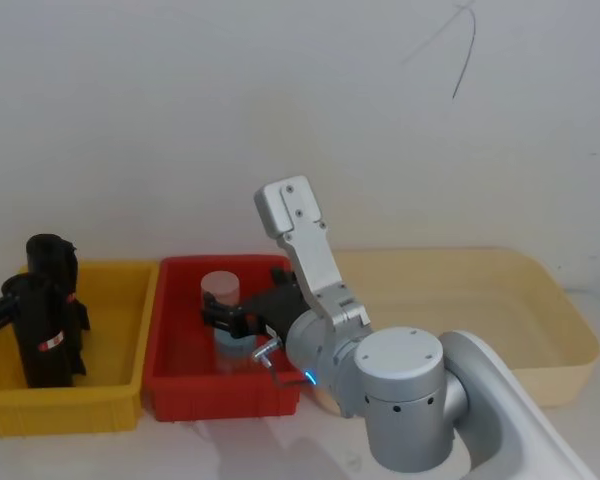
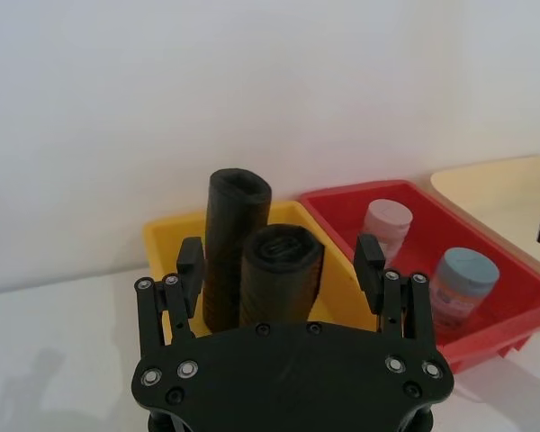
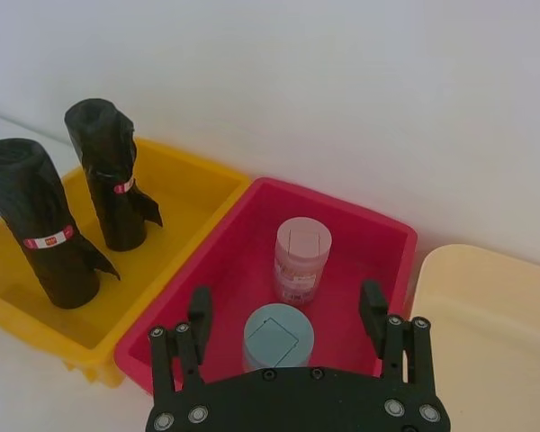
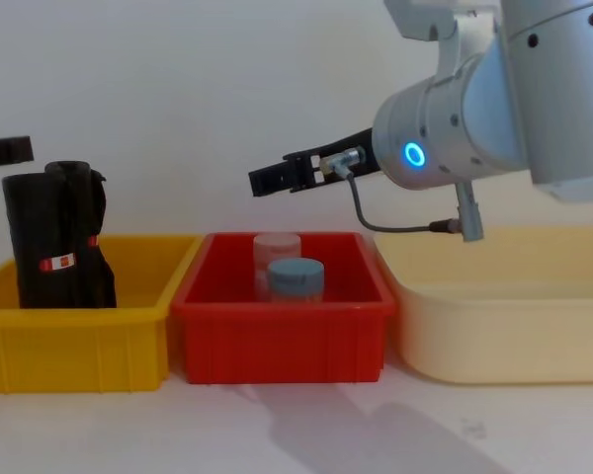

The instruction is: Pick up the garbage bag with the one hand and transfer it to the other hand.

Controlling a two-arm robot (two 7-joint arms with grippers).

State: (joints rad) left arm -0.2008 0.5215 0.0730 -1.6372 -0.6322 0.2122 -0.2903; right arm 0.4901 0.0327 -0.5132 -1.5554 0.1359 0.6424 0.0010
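Left wrist view has the left gripper (image 2: 281, 259) wide open, one finger (image 2: 191, 265) out on each side with plenty of daylight between them. The garbage bag (image 2: 283, 279) sits right in that gap as the camera sees it, standing upright. It's not clamped, since there's clear space between the roll and both fingers. Can't really tell how far past the fingertips it is, because the gripper body hides the lower half.

From the head camera, that gripper pokes in at the far left edge, just beside the roll at about its upper part. Whether a fingertip actually touches the plastic there, no idea.

Right behind the garbage bag, closer to the wall, is a second black roll (image 2: 237, 225) with a floppier top, also upright. The two are very close together. Both stand in a yellow bin (image 1: 80, 405), and the garbage bag is the one nearer the robot, with a little red-and-white label band (image 3: 49, 239) partway up.

Next to the yellow bin, touching or near enough, is a red bin (image 1: 220, 395) holding a pink-lidded jar (image 3: 301, 256) and a blue-lidded jar (image 3: 277, 335).

The right gripper (image 3: 285, 288) hangs above that red bin, fingers spread apart and holding nothing, well clear of the garbage bag. Its arm has a blue ring (image 4: 413, 154) glowing on it.

A big beige tray (image 1: 540, 375) sits on the far right, beside the red bin. Everything is on a white table (image 4: 306, 425).
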